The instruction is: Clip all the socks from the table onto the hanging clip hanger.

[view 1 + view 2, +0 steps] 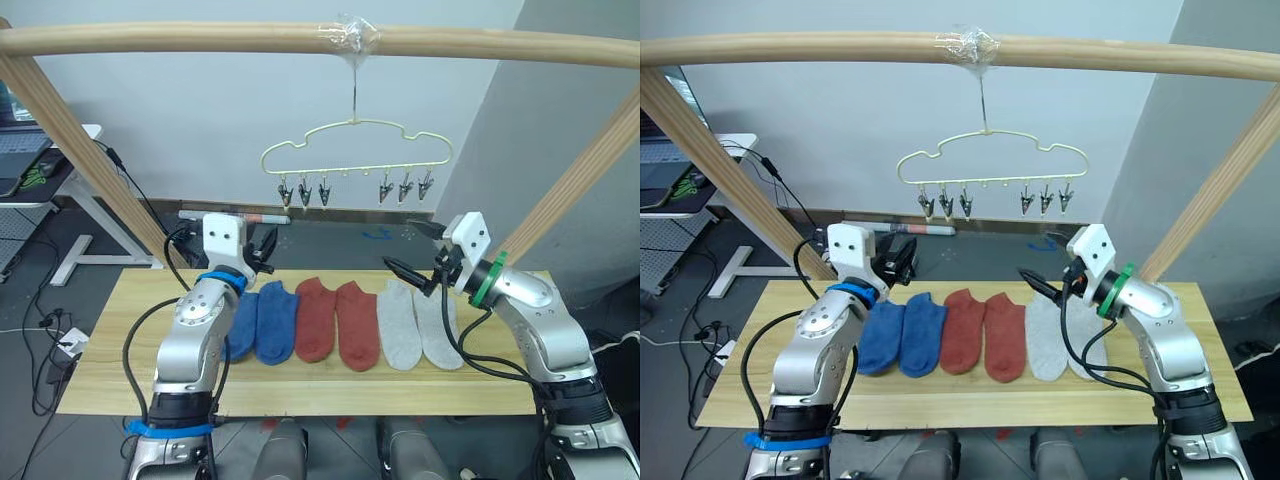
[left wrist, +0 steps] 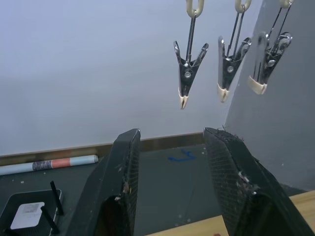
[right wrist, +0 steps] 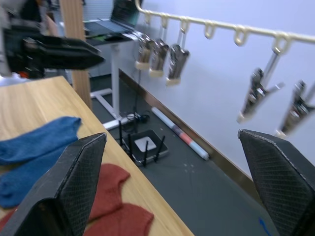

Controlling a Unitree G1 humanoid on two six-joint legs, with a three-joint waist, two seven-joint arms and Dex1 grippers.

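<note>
Six socks lie in a row on the table (image 1: 100, 365): two blue socks (image 1: 261, 322) on the left, two rust-red socks (image 1: 337, 322) in the middle, two light grey socks (image 1: 418, 326) on the right. The pale yellow clip hanger (image 1: 355, 146) hangs from the top pole above them, its metal clips (image 1: 304, 190) empty. My left gripper (image 1: 267, 252) is open, raised above the far end of the blue socks, holding nothing. Open as well, my right gripper (image 1: 412, 250) hovers over the far end of the grey socks. The left wrist view looks up at the clips (image 2: 188, 73).
A round wooden pole frame (image 1: 200, 38) spans the table, with slanted legs at both sides (image 1: 90, 165). Behind the table, a black router (image 3: 145, 145) and a paper roll (image 1: 235, 216) lie on the dark floor. A desk with a laptop (image 1: 25, 150) stands at far left.
</note>
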